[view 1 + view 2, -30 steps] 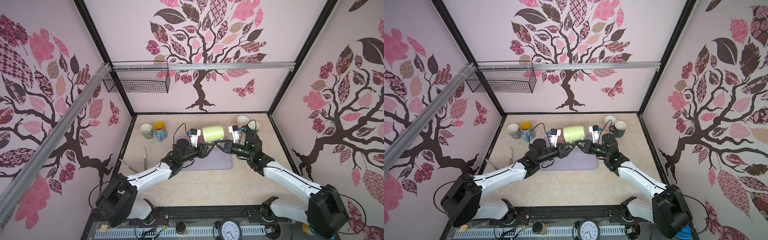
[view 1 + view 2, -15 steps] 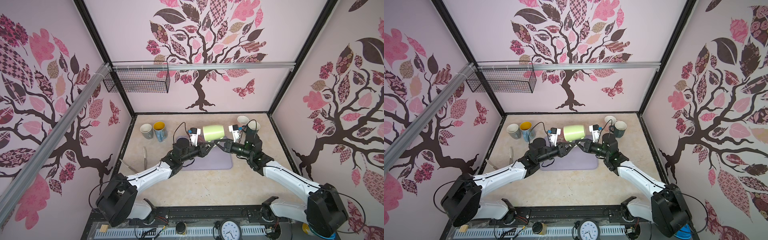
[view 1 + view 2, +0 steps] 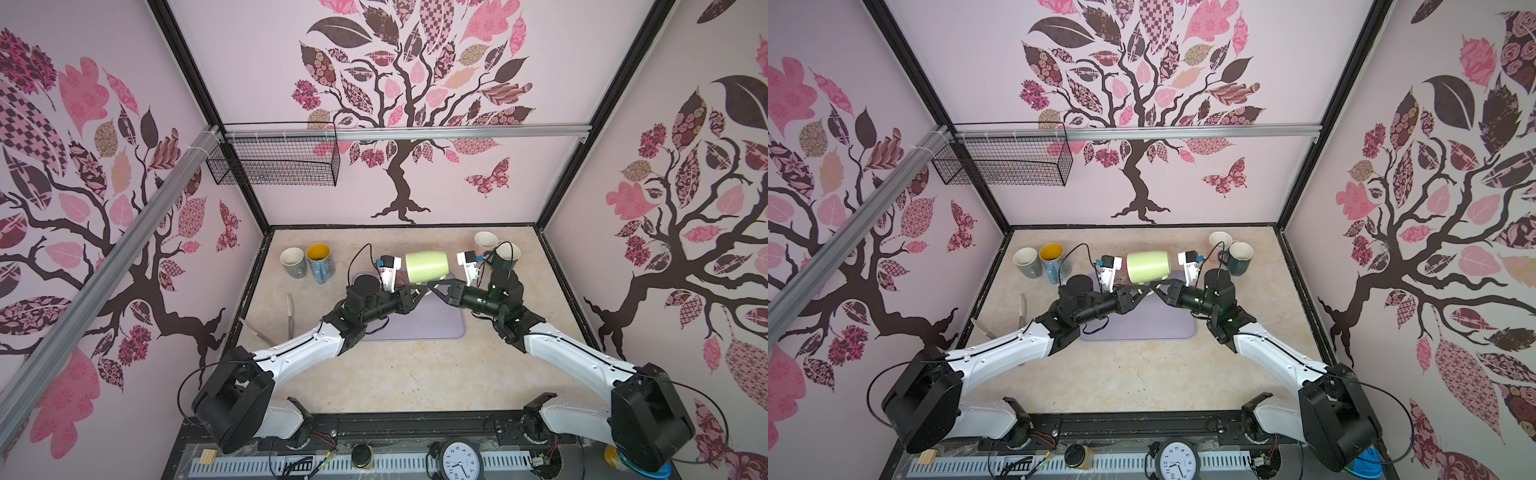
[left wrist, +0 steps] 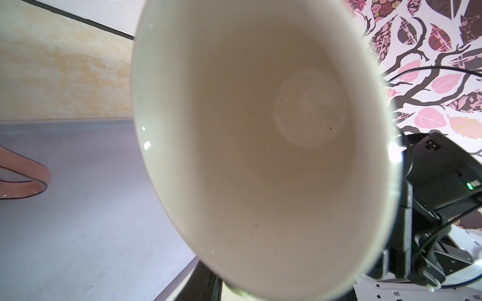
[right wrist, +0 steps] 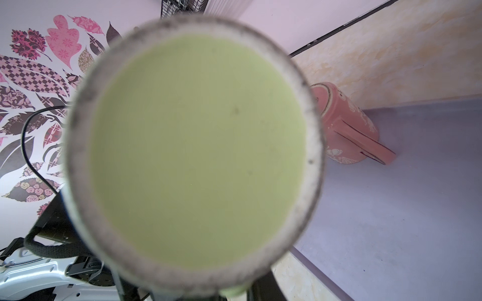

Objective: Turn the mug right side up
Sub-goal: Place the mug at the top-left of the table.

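Item: glossy pale-green ceramic mug (image 3: 427,266), cylindrical, sideways; right pincer (image 3: 434,286) pinching it (handle hidden); left pincer (image 3: 417,289), we cannot tell.

Left arm (image 3: 299,353) and right arm (image 3: 577,357) have white-shelled long links; shoulder housings (image 3: 232,399) and wrist joints are black; left gripper (image 3: 419,289) and right gripper (image 3: 434,286) are black too; a white camera module (image 3: 388,268) tops each wrist; black cables (image 5: 34,245) loop away.

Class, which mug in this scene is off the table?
The light green mug, held sideways in the air above the purple mat; none of the others is lifted.
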